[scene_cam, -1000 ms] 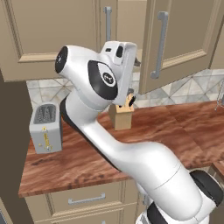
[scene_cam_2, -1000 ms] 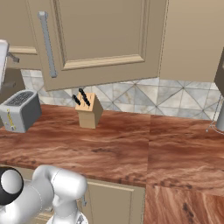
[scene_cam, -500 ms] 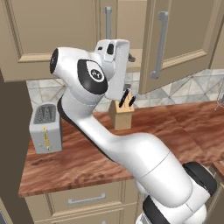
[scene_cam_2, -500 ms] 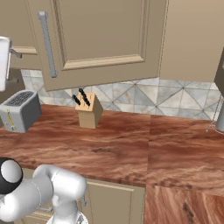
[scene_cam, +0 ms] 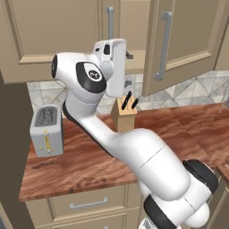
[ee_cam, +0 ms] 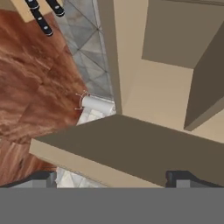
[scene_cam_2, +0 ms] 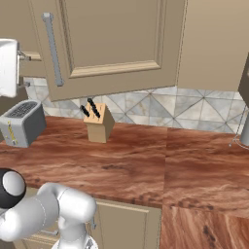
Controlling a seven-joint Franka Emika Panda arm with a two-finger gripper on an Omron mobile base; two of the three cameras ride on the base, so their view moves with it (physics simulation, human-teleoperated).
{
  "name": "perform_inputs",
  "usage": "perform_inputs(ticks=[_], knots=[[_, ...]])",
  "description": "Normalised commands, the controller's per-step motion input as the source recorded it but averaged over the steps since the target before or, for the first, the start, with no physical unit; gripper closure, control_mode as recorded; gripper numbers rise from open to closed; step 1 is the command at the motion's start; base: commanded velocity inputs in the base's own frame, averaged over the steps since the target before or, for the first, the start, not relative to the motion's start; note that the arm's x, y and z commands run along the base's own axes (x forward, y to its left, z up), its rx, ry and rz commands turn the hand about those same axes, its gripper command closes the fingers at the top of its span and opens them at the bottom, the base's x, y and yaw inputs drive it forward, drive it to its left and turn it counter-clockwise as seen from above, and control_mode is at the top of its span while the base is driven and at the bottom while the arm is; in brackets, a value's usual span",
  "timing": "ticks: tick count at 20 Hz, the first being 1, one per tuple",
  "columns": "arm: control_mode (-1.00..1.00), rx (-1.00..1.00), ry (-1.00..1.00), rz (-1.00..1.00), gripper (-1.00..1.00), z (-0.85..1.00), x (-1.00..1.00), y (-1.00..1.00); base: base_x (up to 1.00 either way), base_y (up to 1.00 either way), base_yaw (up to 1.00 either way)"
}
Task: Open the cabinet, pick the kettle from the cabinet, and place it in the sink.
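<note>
The two-finger gripper (scene_cam: 129, 69) is raised in front of the beige wall cabinet (scene_cam: 179, 40), whose right door (scene_cam: 185, 42) stands swung out. Its jaws seem spread wide, holding nothing. The wooden knife block (scene_cam: 125, 112) stands below on the reddish-brown wood counter (scene_cam: 89, 161).

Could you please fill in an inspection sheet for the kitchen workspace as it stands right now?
Surface: reddish wood-grain countertop, bare in its middle stretch.
Job's things: cabinet right-hand door swung open, grey bar handle on it; kettle and sink, nothing seen.
Clutter: toaster at the counter's left end; knife block with dark handles against the tiled backsplash; a paper towel roll on a wire holder.
Grippers: gripper open, empty, raised by the open cabinet.
Cables: nothing seen.
Surroundings: lower drawers under the counter.
</note>
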Motion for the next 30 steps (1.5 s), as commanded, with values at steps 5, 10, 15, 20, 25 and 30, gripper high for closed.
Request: perform_inputs(ticks=[5,10,15,20,25,30], knots=[[-1.0,-0.04,0.01,0.0,-1.0,0.0,0.27,0.0,0.0,0.0,0.0],[-1.0,-0.03,0.01,-0.02,-1.0,-0.02,0.2,0.0,0.0,0.0,0.0],[-1.0,-0.02,0.03,-0.02,-1.0,-0.03,0.14,-0.03,0.0,0.0,0.0],[-1.0,-0.03,0.03,-0.02,-1.0,0.0,0.11,-0.1,0.0,0.0,0.0],[-1.0,-0.03,0.04,-0.03,-1.0,0.0,0.09,-0.12,0.0,0.0,0.0],[-1.0,-0.04,0.07,-0.04,-1.0,-0.03,0.1,-0.15,0.0,0.0,0.0]])
